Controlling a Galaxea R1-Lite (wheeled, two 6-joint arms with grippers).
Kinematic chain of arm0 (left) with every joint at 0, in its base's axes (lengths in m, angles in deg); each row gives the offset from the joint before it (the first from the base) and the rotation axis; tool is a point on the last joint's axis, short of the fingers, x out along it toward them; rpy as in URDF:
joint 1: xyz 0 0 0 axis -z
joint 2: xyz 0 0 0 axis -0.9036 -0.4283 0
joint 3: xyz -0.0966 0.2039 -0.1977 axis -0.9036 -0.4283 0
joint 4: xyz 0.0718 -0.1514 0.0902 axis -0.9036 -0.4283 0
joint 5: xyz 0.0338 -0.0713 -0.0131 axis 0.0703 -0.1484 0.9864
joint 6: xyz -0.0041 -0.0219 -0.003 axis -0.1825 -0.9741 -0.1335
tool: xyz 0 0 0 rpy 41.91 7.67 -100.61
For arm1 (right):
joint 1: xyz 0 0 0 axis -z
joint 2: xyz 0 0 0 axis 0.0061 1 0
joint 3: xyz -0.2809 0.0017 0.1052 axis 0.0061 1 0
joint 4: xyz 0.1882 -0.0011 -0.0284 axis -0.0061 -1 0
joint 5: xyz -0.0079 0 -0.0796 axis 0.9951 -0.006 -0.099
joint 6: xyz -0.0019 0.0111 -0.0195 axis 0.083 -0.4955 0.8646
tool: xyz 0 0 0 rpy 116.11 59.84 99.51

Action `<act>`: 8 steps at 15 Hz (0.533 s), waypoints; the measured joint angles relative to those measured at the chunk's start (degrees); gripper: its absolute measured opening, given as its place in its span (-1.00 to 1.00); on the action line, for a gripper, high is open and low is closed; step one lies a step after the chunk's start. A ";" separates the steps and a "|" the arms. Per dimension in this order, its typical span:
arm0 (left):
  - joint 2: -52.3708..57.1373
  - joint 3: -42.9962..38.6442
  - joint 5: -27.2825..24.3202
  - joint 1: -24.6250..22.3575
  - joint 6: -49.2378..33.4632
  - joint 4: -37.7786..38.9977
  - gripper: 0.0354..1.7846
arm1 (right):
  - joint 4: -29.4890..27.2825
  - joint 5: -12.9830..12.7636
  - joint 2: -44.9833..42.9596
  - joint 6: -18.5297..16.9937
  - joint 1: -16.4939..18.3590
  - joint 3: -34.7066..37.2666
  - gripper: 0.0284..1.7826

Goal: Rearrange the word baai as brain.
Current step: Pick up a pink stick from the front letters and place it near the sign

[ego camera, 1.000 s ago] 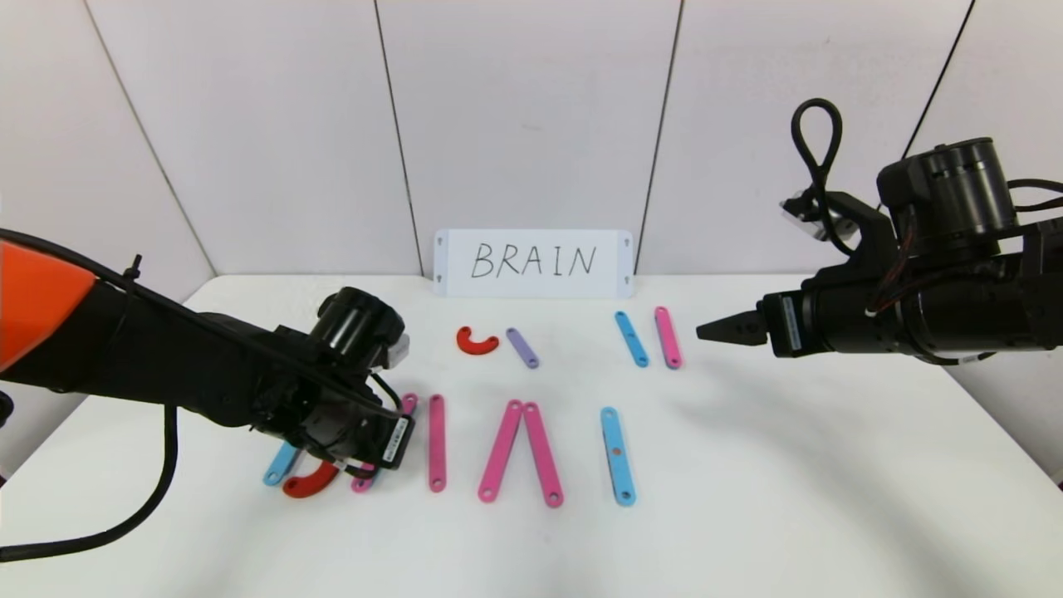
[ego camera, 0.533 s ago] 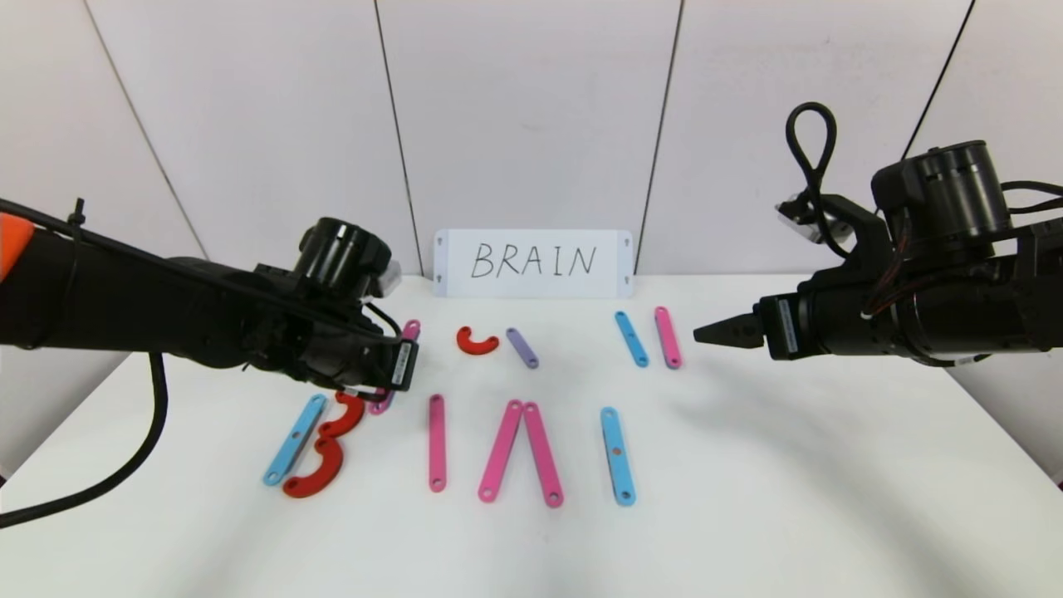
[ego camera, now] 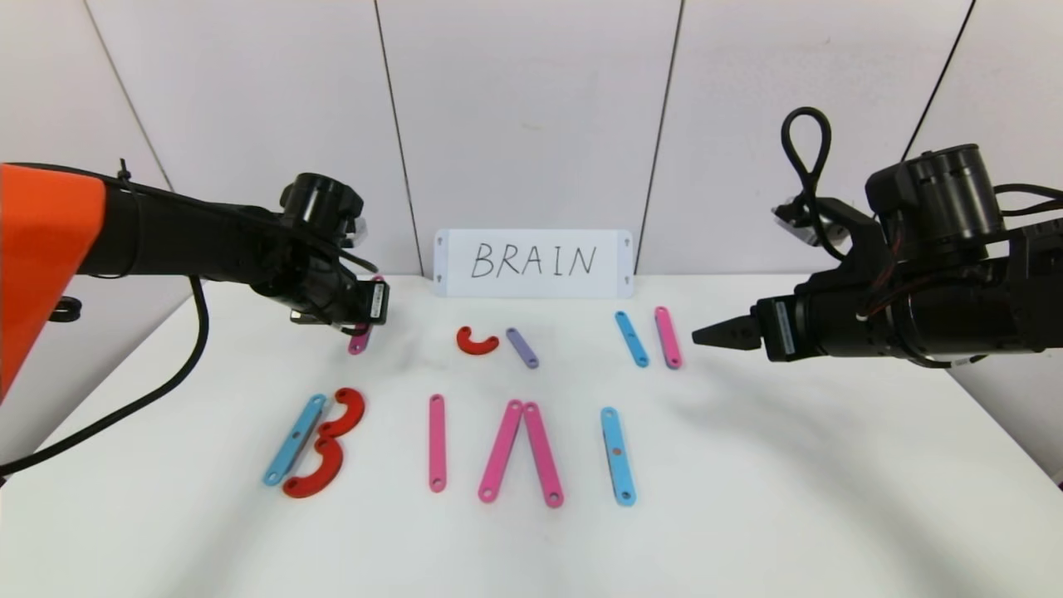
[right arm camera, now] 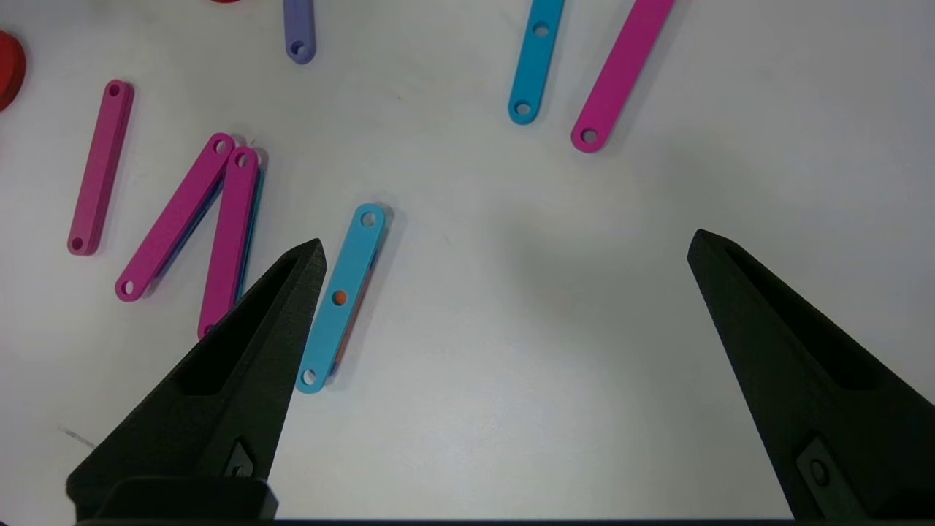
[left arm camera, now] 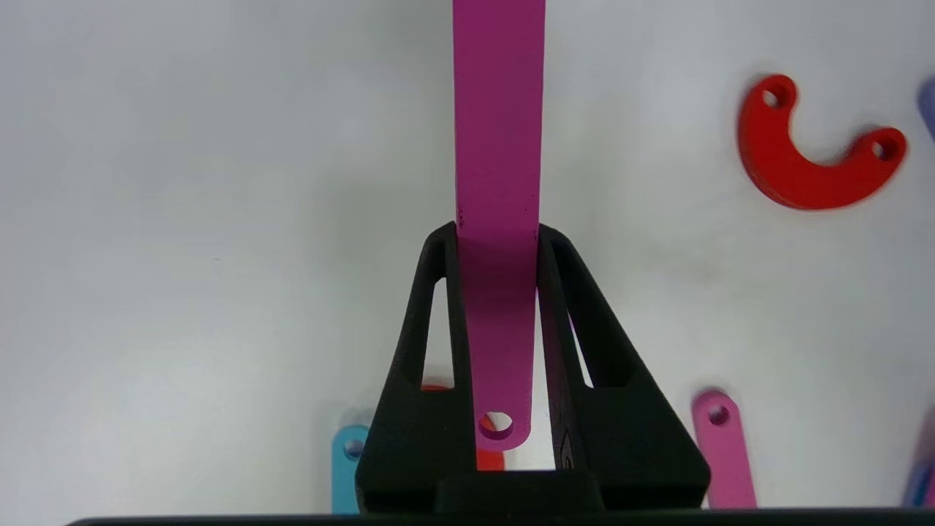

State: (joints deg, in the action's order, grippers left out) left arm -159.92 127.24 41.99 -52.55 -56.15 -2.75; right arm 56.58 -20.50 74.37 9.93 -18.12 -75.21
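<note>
Pink strip (left arm camera: 499,183) within left end effector (left arm camera: 497,241)

The left arm reaches in level from the left, above the far left part of the table (ego camera: 747,515). Its left gripper (ego camera: 359,330) points down toward the table, jaws clamped on a pink strip (left arm camera: 499,183) that hangs between the fingers (left arm camera: 427,351). The right arm is held level above the table's right side, the right gripper (ego camera: 716,334) pointing inward, its jaws spread wide with nothing between them.
</note>
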 joint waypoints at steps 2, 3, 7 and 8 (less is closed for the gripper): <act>-3.22 3.11 0.09 -2.01 -0.46 -1.23 -0.69 | 0.00 -0.02 0.16 0.00 -0.02 0.00 0.95; -4.77 4.24 0.17 -2.80 -0.61 -1.29 -0.69 | 0.00 0.00 0.27 0.00 -0.02 0.00 0.95; -8.90 7.30 0.39 -4.52 -0.79 -1.32 -0.69 | 0.00 0.00 0.51 0.00 -0.06 0.00 0.95; -9.62 7.77 0.39 -4.72 -1.13 -1.29 -0.69 | 0.00 0.00 0.51 0.00 -0.05 0.00 0.95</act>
State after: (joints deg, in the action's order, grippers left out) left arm -169.54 135.01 42.38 -57.27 -57.29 -4.04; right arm 56.58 -20.50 74.88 9.93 -18.17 -75.21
